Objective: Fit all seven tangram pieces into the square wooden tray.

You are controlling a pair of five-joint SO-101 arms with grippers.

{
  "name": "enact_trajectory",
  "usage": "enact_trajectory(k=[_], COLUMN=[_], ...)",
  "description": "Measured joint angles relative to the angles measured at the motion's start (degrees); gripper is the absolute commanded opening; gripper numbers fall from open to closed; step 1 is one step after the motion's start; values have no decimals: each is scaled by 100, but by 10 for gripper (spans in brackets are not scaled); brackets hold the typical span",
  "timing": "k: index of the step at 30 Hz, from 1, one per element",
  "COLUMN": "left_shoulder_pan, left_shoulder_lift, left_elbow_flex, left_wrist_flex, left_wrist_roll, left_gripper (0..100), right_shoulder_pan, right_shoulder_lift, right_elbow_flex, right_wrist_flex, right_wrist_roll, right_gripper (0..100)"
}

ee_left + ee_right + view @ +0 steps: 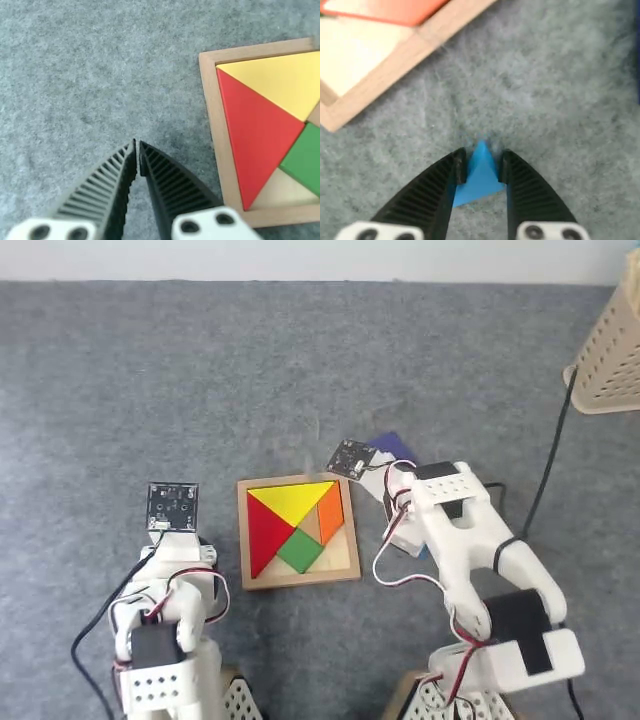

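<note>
The square wooden tray lies on the grey carpet between the two arms. In it sit a yellow triangle, a red triangle, a green square and an orange piece; bare wood shows along its near right part. In the right wrist view my right gripper is open over a small blue triangle, just off a corner of the tray. A purple piece lies beyond the right arm. My left gripper is shut and empty over carpet, left of the tray.
A beige perforated basket stands at the far right edge, with a black cable running down from it past the right arm. Open carpet stretches behind the tray and to its left.
</note>
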Motion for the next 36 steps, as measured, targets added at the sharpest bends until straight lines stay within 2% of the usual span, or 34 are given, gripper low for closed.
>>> enact_trajectory(k=[5, 9, 11, 28, 36], left_shoulder_pan=[0, 0, 0, 0, 0], left_shoulder_lift=[0, 0, 0, 0, 0], left_elbow_flex=[0, 0, 0, 0, 0], left_wrist_flex=[0, 0, 0, 0, 0], left_wrist_roll=[0, 0, 0, 0, 0], left_gripper=[12, 12, 12, 12, 12], right_shoulder_pan=[-18, -18, -18, -18, 18], right_shoulder_lift=[-703, -1064, -1090, -484, -202], right_elbow_flex=[0, 0, 0, 527, 527], right_wrist_flex=[448, 668, 782, 202, 88], right_wrist_roll=[-255, -536, -624, -721, -721], right_gripper=[102, 208, 224, 212, 108])
